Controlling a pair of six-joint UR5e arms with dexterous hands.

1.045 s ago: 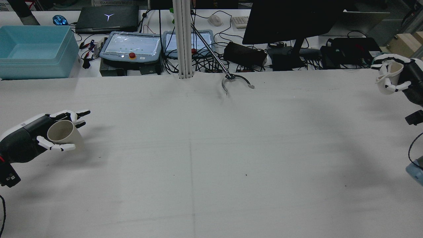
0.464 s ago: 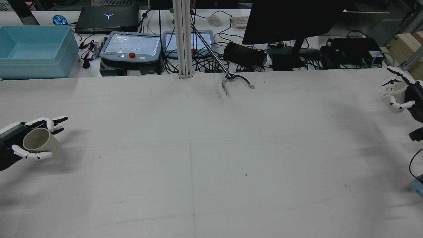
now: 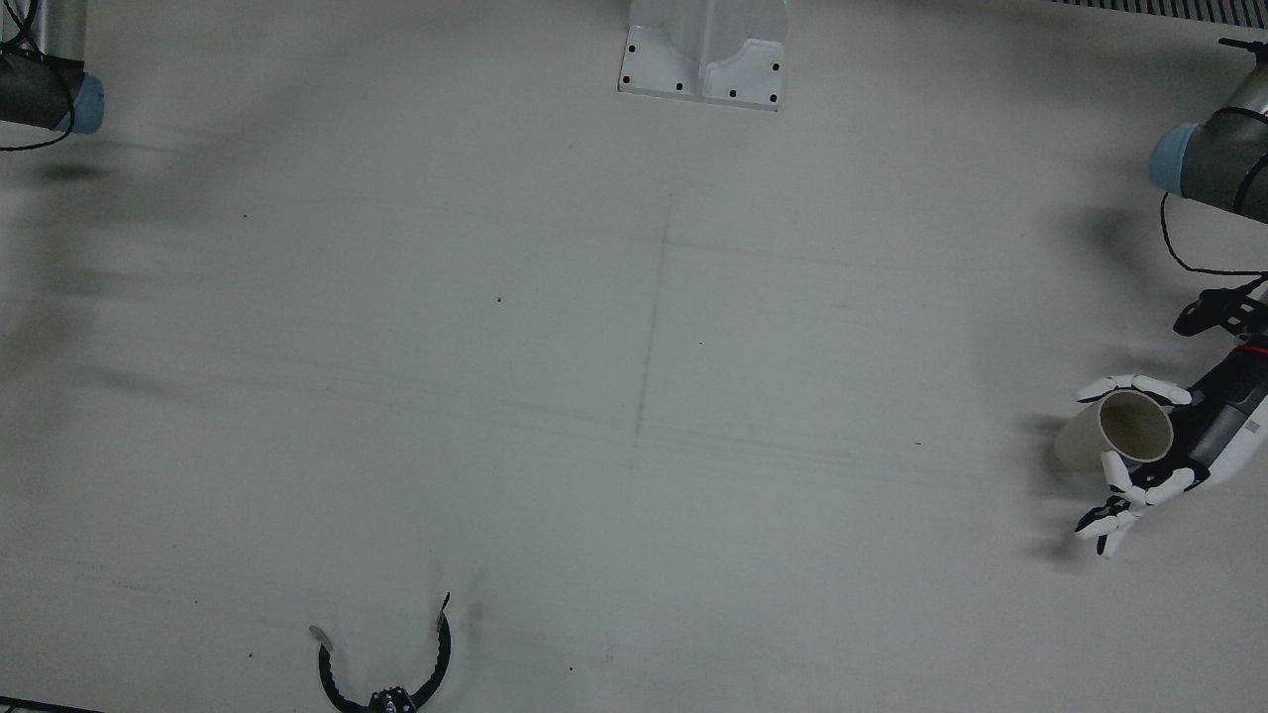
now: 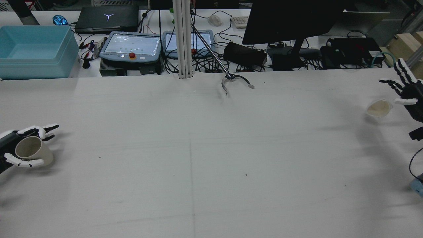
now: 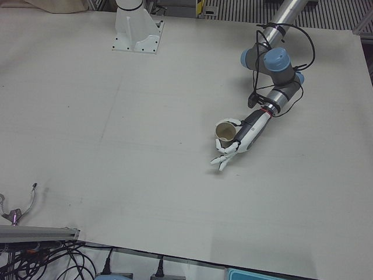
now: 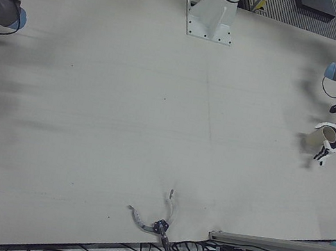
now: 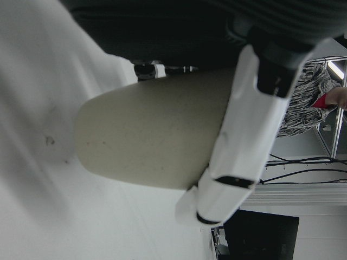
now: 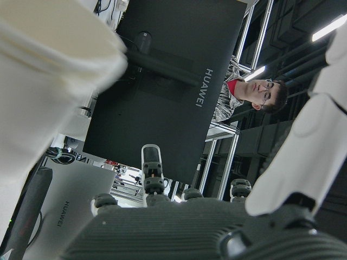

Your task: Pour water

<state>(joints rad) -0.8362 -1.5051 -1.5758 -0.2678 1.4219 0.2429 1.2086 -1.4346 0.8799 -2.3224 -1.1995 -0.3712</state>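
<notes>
The left hand [image 4: 19,147] is cradling a beige paper cup [image 4: 33,151] at the table's [image 4: 211,158] left edge, mouth tilted inward, probably so nothing spills. The right hand [image 4: 404,87] is spreading its fingers wide (holding nothing) just beside the white cup [image 4: 379,108], which is tipped and free near the right edge.

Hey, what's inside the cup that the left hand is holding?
The cup in the left hand tilts its mouth toward the front view: only bare, shadowed inner wall shows, no visible water. The very bottom is too dark to tell.
</notes>
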